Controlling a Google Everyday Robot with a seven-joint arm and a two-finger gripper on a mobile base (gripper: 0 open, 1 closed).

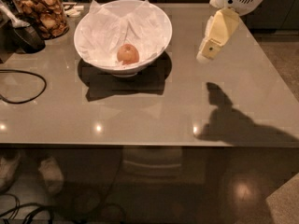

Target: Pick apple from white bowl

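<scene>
The apple, small, orange-tan with a reddish blush, lies inside the white bowl on its crumpled white paper lining. The bowl stands at the back middle of the grey table. My gripper, cream-coloured under a white arm, hangs above the table to the right of the bowl, clear of the rim and well apart from the apple. Its shadow falls on the table at the front right.
A glass jar of brown snacks stands at the back left beside a dark utensil. A black cable loops on the table's left side. The table's front edge runs across the lower middle.
</scene>
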